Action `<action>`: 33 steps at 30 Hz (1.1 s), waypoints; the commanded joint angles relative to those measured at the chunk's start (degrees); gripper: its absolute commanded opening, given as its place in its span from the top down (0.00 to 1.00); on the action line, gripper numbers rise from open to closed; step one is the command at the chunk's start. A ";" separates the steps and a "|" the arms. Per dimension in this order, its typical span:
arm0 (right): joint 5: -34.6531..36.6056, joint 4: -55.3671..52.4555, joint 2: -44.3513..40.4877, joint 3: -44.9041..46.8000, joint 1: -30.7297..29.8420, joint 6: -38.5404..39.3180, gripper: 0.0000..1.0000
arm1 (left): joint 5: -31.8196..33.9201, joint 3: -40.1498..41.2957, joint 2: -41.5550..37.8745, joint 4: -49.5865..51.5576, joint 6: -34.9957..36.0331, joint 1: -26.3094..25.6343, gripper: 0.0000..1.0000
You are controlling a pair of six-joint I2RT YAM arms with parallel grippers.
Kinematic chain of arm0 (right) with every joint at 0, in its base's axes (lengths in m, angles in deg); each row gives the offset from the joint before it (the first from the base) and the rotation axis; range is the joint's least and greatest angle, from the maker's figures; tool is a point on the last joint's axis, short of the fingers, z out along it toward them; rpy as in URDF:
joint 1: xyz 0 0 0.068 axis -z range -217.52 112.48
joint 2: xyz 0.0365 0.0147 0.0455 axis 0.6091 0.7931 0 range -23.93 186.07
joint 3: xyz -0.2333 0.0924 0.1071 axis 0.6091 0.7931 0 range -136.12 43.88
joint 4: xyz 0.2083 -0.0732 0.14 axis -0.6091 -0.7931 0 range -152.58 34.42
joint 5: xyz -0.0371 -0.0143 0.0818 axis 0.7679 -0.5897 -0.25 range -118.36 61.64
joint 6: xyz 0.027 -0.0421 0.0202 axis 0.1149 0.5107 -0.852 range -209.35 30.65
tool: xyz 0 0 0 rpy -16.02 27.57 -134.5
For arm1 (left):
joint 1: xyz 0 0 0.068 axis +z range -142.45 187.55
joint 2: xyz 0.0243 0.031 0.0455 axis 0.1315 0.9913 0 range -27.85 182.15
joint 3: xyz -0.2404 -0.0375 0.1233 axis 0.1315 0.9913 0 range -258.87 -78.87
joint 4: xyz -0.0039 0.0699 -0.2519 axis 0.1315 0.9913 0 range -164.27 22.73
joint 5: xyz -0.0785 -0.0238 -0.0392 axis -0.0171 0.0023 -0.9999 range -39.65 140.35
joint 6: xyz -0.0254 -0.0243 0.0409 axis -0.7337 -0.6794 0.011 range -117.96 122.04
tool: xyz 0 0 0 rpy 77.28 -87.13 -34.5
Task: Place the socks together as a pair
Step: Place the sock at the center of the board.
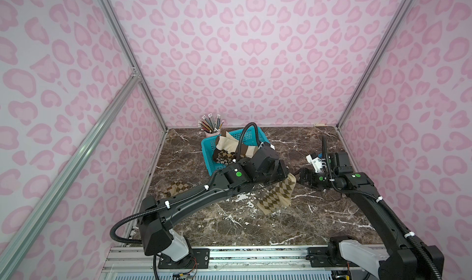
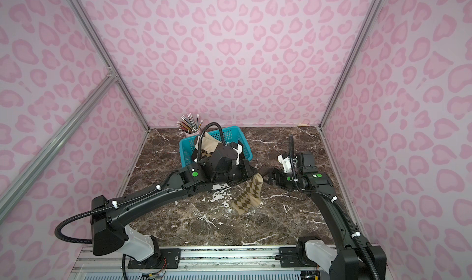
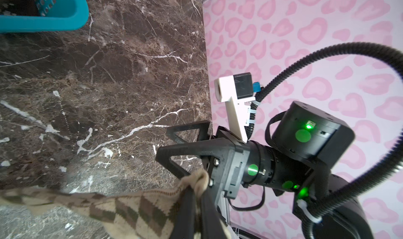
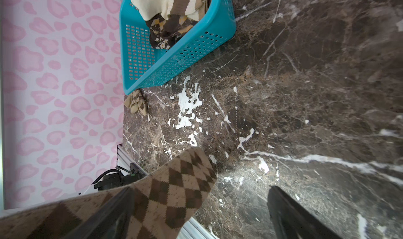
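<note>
A beige sock with brown diamonds hangs from my left gripper, which is shut on its bunched cuff, right of the basket. Its lower end reaches the marble table. In the left wrist view the sock trails away from the jaws. My right gripper stands open just right of the held cuff. The sock shows partly in the gap, against one finger. A matching sock lies crumpled at the table's left side.
A teal basket at the back holds a cream sock with brown bands and a dark flowered one. A cup of pencils stands behind it. Pink patterned walls enclose the table.
</note>
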 commanded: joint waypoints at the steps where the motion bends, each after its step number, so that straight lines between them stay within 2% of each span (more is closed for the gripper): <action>1: 2.81 -1.07 0.14 -1.48 0.58 0.31 0.01 | 0.77 -0.70 2.01 -1.88 0.29 0.27 0.95; 8: 3.96 -1.45 0.32 -0.69 1.81 0.09 0.01 | 0.86 2.13 2.74 -5.95 0.52 0.66 0.96; 13: 3.70 -0.49 -0.54 1.64 3.99 -1.10 0.01 | -6.54 1.90 0.88 -14.96 8.48 0.34 0.95; 17: 6.32 -2.05 -0.38 -0.35 6.88 -0.94 0.01 | -9.47 -5.10 2.37 -14.99 14.02 0.21 0.95; 21: 11.23 -4.52 0.29 -5.47 9.65 -1.13 0.02 | -13.83 -13.06 6.75 -19.15 15.92 0.25 0.93; 24: 14.31 -6.37 1.69 -10.32 11.58 -1.41 0.02 | -15.97 -20.84 11.52 -18.53 17.32 0.18 0.93; 26: 16.05 -7.47 2.62 -13.46 12.38 -1.46 0.01 | -17.31 -22.29 13.62 -18.23 18.26 0.13 0.94; 29: 16.65 -7.99 3.33 -15.34 12.86 -1.32 0.01 | -16.00 -11.30 10.65 -21.95 18.09 0.16 0.94; 33: 13.84 -6.20 2.55 -11.66 12.99 -1.25 0.01 | -13.53 13.68 1.64 -30.52 15.04 0.47 0.94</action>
